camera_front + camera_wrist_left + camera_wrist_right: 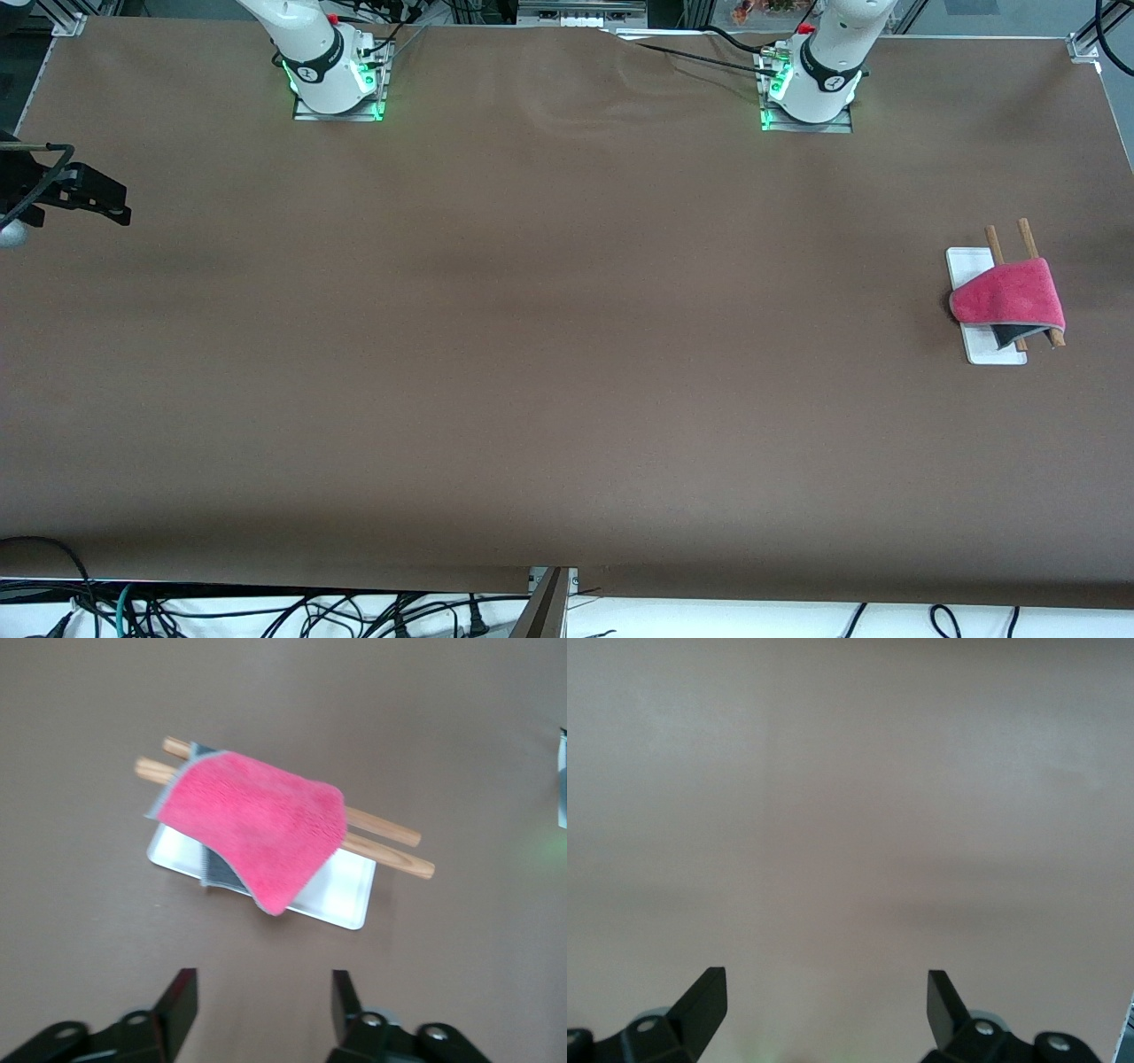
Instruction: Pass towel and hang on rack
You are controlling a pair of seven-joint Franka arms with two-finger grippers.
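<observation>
Pink towel (pixel 257 826) draped over rack (pixel 390 843) rods, left tool (pixel 262 999) released above it, right tool (pixel 827 1003) released over bare table (pixel 532 354)

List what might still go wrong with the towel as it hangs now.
The towel lies skewed across the rack rods, one corner drooping toward the base, so it might slide off. The left gripper, jaws open, hangs over the table near the rack; a careless retreat could snag the cloth. The right gripper waits, open.
</observation>
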